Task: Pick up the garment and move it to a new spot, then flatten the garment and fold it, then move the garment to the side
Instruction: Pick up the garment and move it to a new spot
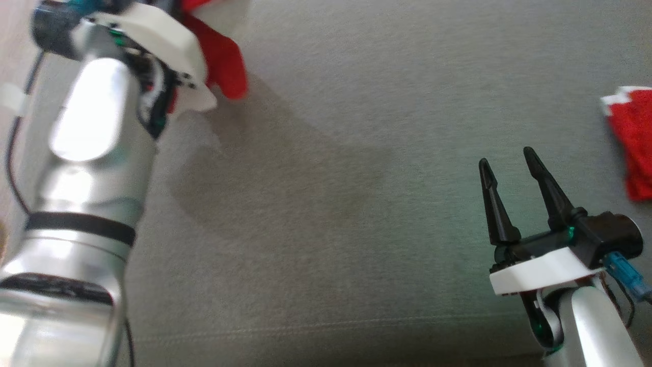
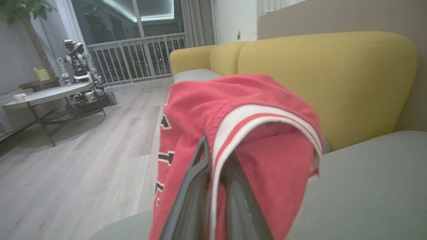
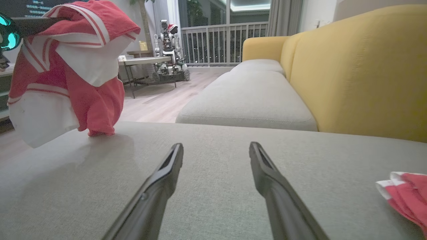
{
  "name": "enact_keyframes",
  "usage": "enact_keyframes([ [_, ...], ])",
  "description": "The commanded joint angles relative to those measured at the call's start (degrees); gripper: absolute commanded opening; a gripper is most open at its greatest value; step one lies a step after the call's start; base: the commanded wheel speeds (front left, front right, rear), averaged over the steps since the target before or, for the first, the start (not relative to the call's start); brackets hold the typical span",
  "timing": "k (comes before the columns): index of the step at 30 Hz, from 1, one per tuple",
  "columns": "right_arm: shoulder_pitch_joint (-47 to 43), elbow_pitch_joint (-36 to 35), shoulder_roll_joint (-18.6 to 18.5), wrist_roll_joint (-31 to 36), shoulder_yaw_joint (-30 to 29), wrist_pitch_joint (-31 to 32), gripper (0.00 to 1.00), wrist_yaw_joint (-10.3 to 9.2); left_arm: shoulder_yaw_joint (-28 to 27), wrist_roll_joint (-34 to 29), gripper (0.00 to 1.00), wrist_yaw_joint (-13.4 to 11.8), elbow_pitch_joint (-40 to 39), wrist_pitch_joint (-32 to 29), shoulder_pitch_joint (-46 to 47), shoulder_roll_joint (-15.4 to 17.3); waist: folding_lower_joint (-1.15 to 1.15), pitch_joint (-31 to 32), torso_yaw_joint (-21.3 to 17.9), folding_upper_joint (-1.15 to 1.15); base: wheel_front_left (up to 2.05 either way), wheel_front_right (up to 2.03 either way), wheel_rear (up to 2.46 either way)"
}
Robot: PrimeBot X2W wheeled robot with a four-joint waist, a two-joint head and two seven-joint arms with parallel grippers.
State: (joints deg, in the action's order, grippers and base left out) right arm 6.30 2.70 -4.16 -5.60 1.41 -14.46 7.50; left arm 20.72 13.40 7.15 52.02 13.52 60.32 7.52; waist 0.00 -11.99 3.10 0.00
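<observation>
Left jaws: closed tight on the white-banded edge of the red garment (image 2: 267,156), with one finger inside the opening and the other outside.
Right jaws: spread wide, holding nothing, low over the grey seat cushion (image 1: 356,127).
Red garment: lifted at the robot's left, hanging bunched, with its lowest fold touching the cushion.
Second red cloth (image 1: 634,148): lies on the cushion to the right of the right jaws, apart from them.
Backrest (image 3: 350,66): yellow, behind the cushion.
Left forearm (image 1: 86,132): silver, extending up the left side of the head view.

left gripper (image 2: 215,159) clamped, right gripper (image 1: 507,158) — splayed
</observation>
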Motion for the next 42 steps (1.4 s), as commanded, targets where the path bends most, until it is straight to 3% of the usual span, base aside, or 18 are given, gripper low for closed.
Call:
enact_keyframes([
  [1, 0.2, -2.3, 0.4, -0.3, 1.2, -0.5, 1.0, -0.01, 0.0, 1.0, 0.0, 0.3, -3.9, -0.7, 1.3, 1.2, 0.0, 3.0, -3.7, 0.0, 0.0, 0.0, 0.0],
  [9, -0.6, -3.1, 1.1, -0.7, 1.1, -0.5, 1.0, -0.01, 5.0, 6.0, 0.0, 0.3, -13.6, -6.2, -2.9, -1.1, 0.0, 4.8, -11.5, 0.0, 0.0, 0.0, 0.0],
  [15, -0.6, -3.5, 1.2, -1.3, 1.5, -0.5, 1.0, -0.01, 7.3, 8.2, 0.0, -0.4, -16.5, -9.6, -6.4, -3.1, 0.0, 3.0, -16.8, 0.0, 0.0, 0.0, 0.0],
  [25, 1.4, -3.7, 1.3, -3.4, 3.7, -0.5, 1.0, -0.01, 13.1, 9.8, 0.0, -3.6, -10.7, -8.3, -11.9, -4.6, 0.0, -2.7, -21.9, 0.0, 0.0, 0.0, 0.0],
  [30, 2.9, -3.4, 1.3, -3.8, 4.2, -0.5, 1.0, -0.01, 16.6, 11.9, 0.0, -3.8, -5.1, -6.1, -12.8, -4.6, 0.0, -4.5, -23.6, 0.0, 0.0, 0.0, 0.0],
  [31, 2.9, -3.2, 1.3, -3.8, 4.2, -0.5, 1.0, -0.01, 17.2, 12.7, 0.98, -3.6, -4.7, -5.3, -12.9, -4.6, 0.0, -4.5, -23.6, 0.0, 0.0, 0.0, 0.0],
  [35, 2.2, -2.3, 1.3, -4.0, 4.6, -0.5, 1.0, -0.01, 19.4, 15.7, 1.0, -4.1, -5.6, -1.7, -13.0, -4.6, 0.0, -3.1, -22.5, 0.0, 0.0, 0.0, 0.0],
  [42, 0.3, -0.5, 1.3, -6.2, 4.3, -0.5, 1.0, -0.01, 18.0, 17.0, 1.0, -8.5, -14.6, 1.4, -17.9, -4.6, 0.0, 2.2, -16.4, 0.0, 0.0, 0.0, 0.0],
])
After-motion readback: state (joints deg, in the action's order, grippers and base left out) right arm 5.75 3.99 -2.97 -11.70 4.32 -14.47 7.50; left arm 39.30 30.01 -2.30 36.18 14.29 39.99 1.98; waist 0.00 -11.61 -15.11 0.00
